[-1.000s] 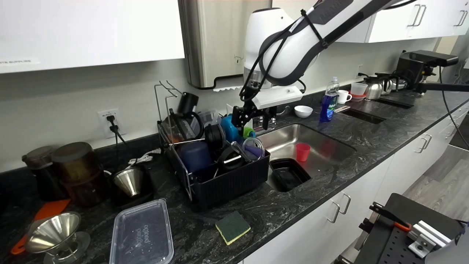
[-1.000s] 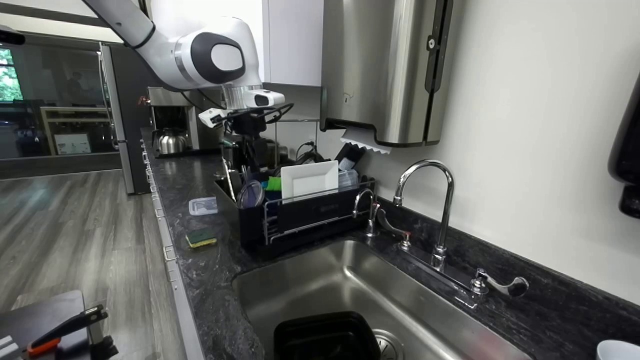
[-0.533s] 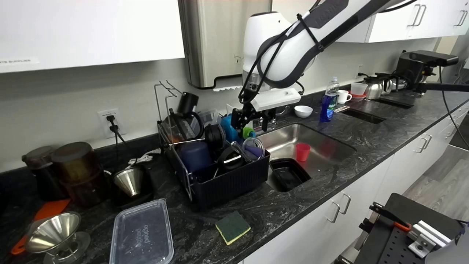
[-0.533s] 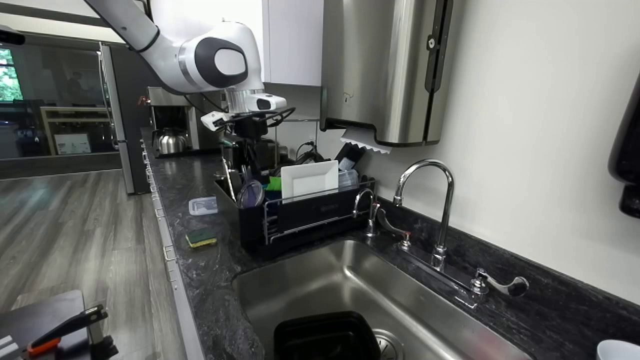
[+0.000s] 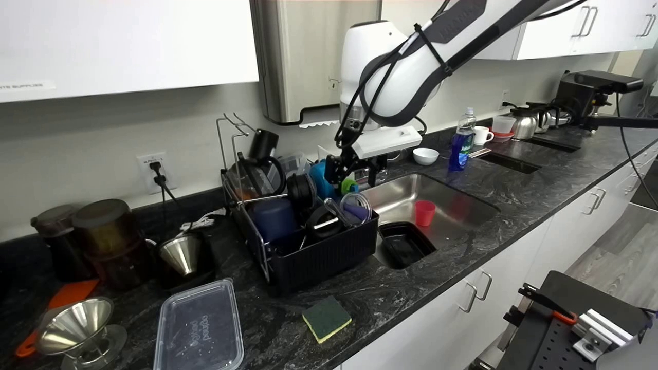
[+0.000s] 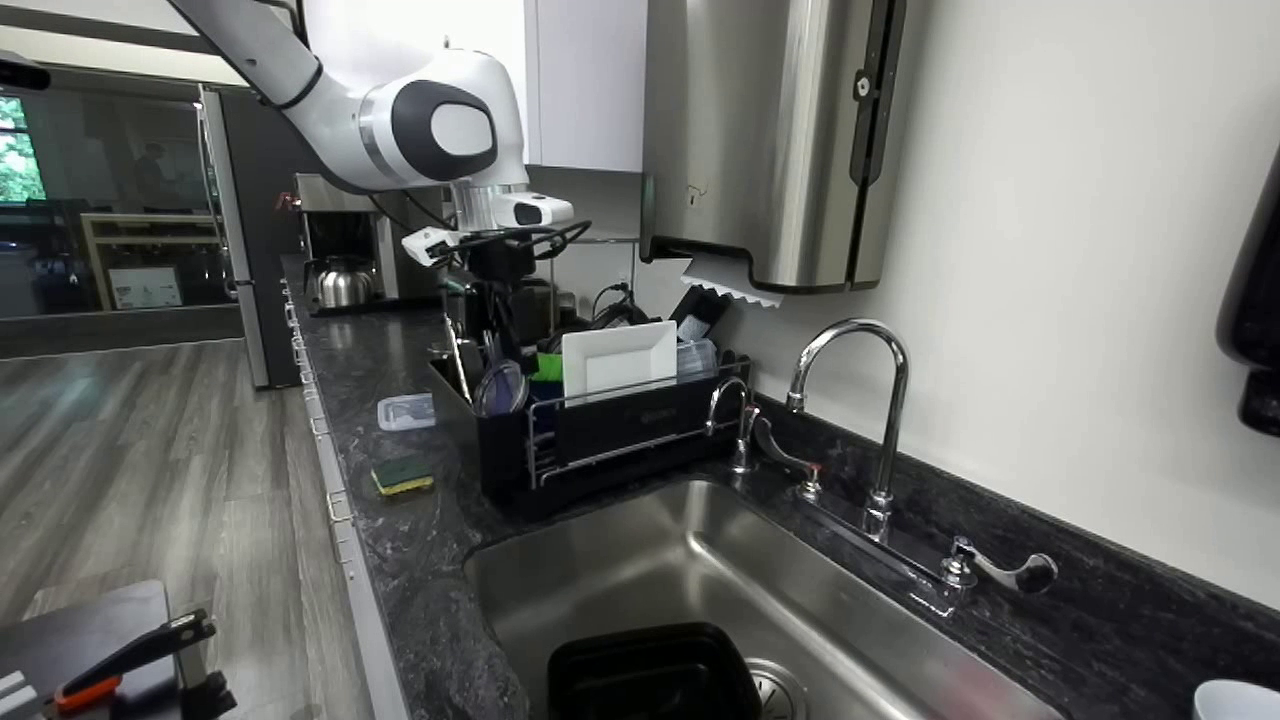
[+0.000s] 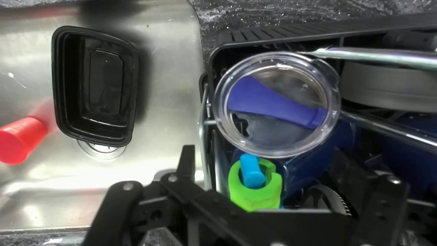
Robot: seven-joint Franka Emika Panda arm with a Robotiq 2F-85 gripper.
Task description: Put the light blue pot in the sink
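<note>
So the light blue pot (image 5: pixel 320 180) is sitting in the black dish rack (image 5: pixel 324 265), just beside the sink (image 6: pixel 620 570). From my end I only get a slice of it: a smooth, rounded, bright blue side, rest hidden. Near it there's a chunky lime-green ring (image 7: pixel 245 199) with a notch in it and a light blue stub (image 7: pixel 252 173) poking up through the middle; honestly can't tell if that's all one piece with the pot.

My gripper (image 5: pixel 354 180) is over the rack, jaws spread wide, and in the wrist view the lime-green ring shows in the gap between them. Can't tell from here if either side is touching anything.

Materials-wise: the sink is shiny steel with rounded corners, and in it are a glossy black tray (image 7: pixel 106 85) and a ribbed red cup (image 7: pixel 20 140). The rack also has a clear round lid (image 7: pixel 273 148) with a smooth purple handle (image 7: pixel 273 104) showing inside its outline, plus a white plate (image 6: pixel 620 360) standing up. Countertop (image 7: pixel 232 13) is dark with pale streaks, and the sponge (image 5: pixel 326 317) on it is green over yellow.
</note>
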